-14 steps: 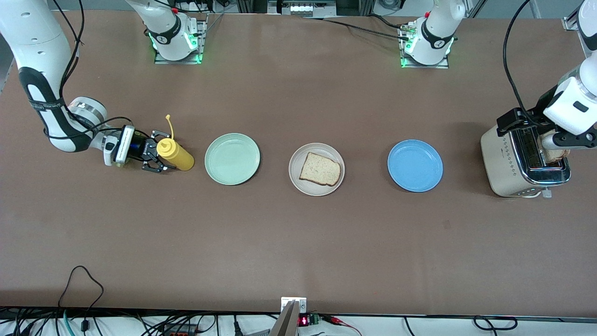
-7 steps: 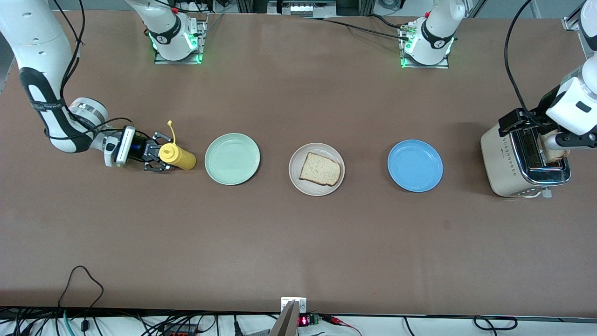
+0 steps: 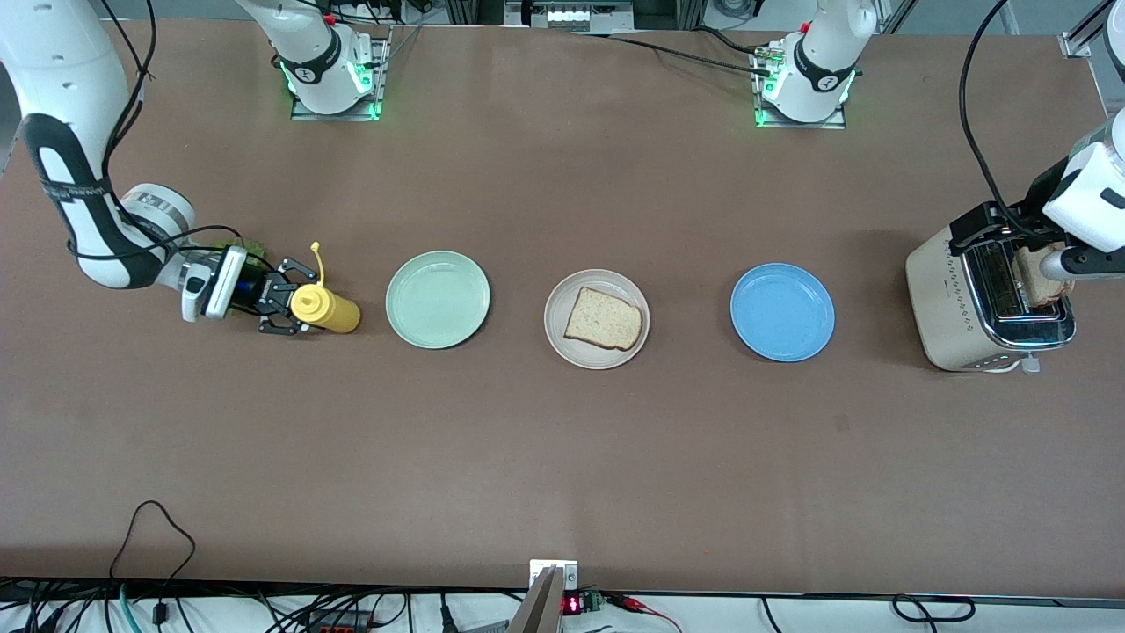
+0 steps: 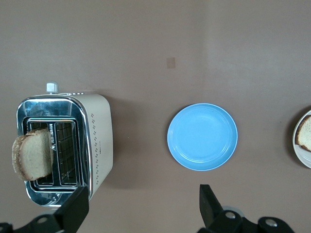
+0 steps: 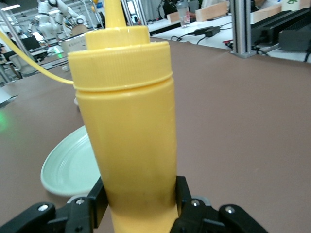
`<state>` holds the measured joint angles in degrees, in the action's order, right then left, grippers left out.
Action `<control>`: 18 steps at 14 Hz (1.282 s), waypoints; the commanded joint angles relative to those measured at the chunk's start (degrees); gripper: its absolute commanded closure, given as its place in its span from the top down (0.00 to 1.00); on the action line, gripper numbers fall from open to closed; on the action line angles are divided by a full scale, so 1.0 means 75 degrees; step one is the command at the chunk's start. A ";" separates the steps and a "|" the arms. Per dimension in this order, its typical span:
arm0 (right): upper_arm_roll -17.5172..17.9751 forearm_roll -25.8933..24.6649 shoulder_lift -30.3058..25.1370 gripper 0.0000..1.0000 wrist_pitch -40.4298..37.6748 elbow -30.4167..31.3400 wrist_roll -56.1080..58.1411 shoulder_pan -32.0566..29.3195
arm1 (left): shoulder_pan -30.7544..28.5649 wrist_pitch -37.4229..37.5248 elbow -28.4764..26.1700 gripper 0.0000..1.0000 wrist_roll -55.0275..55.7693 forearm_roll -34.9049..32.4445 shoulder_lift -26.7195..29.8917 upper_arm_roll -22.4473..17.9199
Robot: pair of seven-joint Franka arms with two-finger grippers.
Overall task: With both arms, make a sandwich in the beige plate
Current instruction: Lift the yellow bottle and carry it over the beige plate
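One bread slice (image 3: 602, 319) lies on the beige plate (image 3: 556, 323) mid-table, between the mint-green plate (image 3: 437, 299) and the blue plate (image 3: 781, 312). At the right arm's end, the right gripper (image 3: 283, 309) is clamped around a yellow squeeze bottle (image 3: 325, 309) just beside the mint-green plate. At the left arm's end, the left gripper (image 4: 143, 213) hangs spread wide above the table near the toaster (image 3: 984, 303), where a second slice (image 4: 32, 153) sticks up from a slot.

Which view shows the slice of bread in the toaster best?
The left wrist view: it looks straight down on the bread slice standing up out of one slot of the toaster. The front view shows only part of it beside the left arm. The right wrist view does not show it.
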<state>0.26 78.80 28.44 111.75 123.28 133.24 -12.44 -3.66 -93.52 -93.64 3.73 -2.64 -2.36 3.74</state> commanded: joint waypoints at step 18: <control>0.3585 -0.6645 -0.2703 0.00 0.3990 0.0099 -0.9615 0.0791 | 0.0019 -0.0140 -0.0429 1.00 -0.0123 0.0095 0.0678 -0.0053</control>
<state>25.35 35.33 9.88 141.11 123.68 69.19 -7.04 -3.67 -94.77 -98.20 3.67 -2.64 2.62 3.74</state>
